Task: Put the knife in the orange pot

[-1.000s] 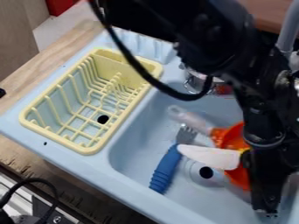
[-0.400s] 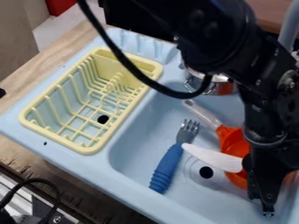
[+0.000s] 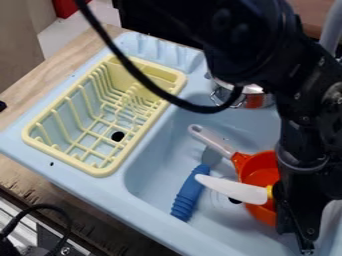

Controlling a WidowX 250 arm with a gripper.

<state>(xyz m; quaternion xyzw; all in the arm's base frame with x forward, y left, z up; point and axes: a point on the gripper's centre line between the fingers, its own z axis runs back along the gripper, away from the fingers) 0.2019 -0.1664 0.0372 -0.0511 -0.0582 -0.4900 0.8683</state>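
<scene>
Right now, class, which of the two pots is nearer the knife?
The orange pot, with the long pale handle; the silver pot sits farther from the knife.

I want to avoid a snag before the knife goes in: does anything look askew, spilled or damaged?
The pale handle of the orange pot crosses the view of the fork, hiding its tines, so they might be tangled in the sink. I see no spill or damage.
</scene>
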